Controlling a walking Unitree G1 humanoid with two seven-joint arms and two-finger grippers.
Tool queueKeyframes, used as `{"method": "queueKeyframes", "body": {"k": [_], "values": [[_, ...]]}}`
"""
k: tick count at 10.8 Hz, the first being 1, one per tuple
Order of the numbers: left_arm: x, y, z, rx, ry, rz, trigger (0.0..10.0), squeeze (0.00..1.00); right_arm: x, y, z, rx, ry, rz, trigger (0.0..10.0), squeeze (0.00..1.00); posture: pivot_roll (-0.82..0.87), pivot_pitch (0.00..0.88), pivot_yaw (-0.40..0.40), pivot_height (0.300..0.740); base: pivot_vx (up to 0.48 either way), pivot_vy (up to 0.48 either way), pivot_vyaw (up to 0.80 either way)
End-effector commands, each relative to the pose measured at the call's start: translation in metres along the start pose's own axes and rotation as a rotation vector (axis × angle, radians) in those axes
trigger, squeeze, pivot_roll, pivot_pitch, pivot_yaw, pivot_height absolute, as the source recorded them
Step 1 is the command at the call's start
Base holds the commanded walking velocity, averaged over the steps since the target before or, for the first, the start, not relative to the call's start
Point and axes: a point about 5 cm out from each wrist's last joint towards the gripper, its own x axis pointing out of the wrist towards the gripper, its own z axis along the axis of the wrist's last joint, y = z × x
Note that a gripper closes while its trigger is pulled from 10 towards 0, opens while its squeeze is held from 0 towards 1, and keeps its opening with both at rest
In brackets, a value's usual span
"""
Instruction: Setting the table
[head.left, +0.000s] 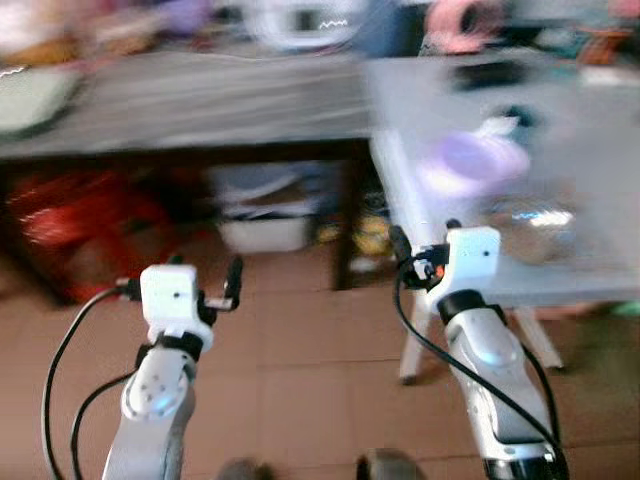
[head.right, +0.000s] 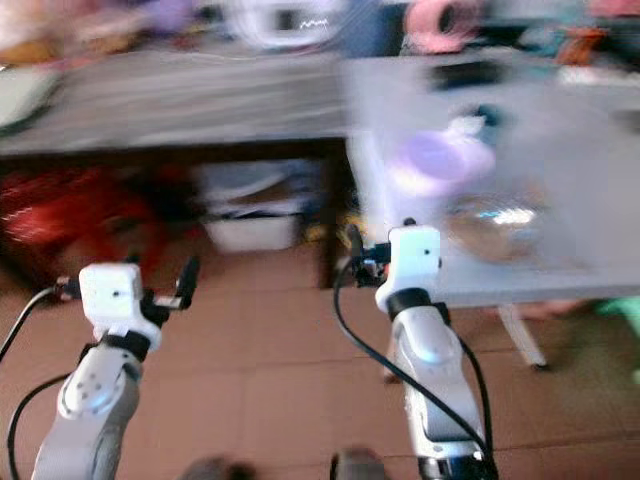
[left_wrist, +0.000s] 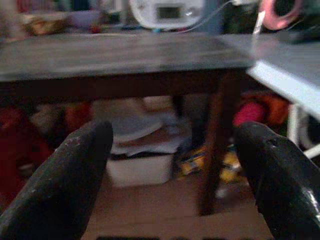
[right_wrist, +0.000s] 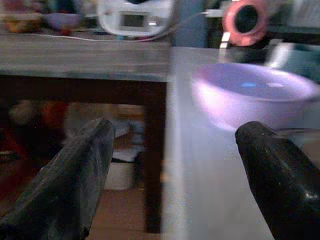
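Here two tables stand side by side: a dark wooden table (head.left: 200, 105) on the robot's left and a white table (head.left: 560, 200) on its right, their edges meeting or nearly so. On the white table there is one lilac bowl (right_wrist: 252, 95), shallow and wide, pale purple with a glossy inside that catches blue-white light. It sits near the table's left edge, towards the dark table. Just beside it, nearer the robot, lies one shiny, glassy or metallic round thing (head.left: 530, 225) (too smeared by blur to name).

Two grippers are raised in front of the robot. The left gripper (left_wrist: 175, 175) hangs over the tiled floor (head.left: 300, 370) before the dark table, its two black fingers (left_wrist: 70, 185) spread wide with nothing between them. The right gripper (right_wrist: 175, 175) is at the near left corner of the white table, level with the tabletop and facing the bowl, its fingers (right_wrist: 75, 180) likewise wide apart and empty; the bowl is ahead of them, untouched.

Under the dark table sit one white bin (head.left: 265, 230) with papers heaped on top and a red thing (head.left: 75, 215) whose shape is lost in the blur. Along the back of the tables are a white appliance with a small display (right_wrist: 132, 17) and a round pink thing with a dark middle; the other clutter there cannot be made out.
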Motion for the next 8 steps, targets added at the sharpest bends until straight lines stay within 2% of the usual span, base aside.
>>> {"method": "queueKeyframes", "body": {"k": [1, 5, 8], "values": [[-0.002, -0.001, 0.0, -0.005, 0.002, -0.006, 10.0, 0.0, 0.001, -0.002, 0.004, -0.004, -0.015, 0.001, 10.0, 0.0, -0.01, 0.082, 0.017, 0.74, 0.368, -0.304, 0.0], [-0.002, 0.002, 0.0, -0.013, -0.003, -0.002, 10.0, 0.0, 0.003, -0.002, 0.006, -0.002, -0.025, 0.006, 10.0, 0.0, -0.01, 0.079, 0.017, 0.74, 0.333, -0.34, 0.0], [-0.003, 0.01, -0.001, -0.034, 0.0, 0.024, 10.0, 0.0, 0.002, 0.0, 0.006, -0.004, -0.025, 0.013, 10.0, 0.0, -0.01, 0.082, 0.015, 0.74, 0.0, 0.0, 0.0]]}}
